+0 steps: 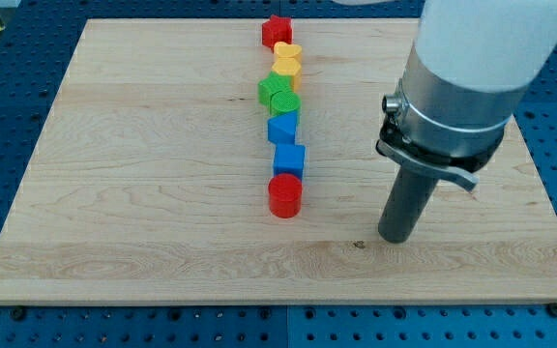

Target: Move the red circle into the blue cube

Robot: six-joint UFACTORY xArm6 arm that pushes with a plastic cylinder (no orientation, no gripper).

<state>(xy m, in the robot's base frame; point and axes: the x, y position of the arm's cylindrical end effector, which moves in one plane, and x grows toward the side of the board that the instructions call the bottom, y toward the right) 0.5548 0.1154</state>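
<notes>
Two blocks [278, 95] each of red, yellow, green, blue; my tip [395, 239] right of them; jaws' state untellable.

Camera, one only: I get a raised, oblique view down over the near edge of the wooden board [162, 145], facing its far edge, close enough that the board nearly fills it.
</notes>
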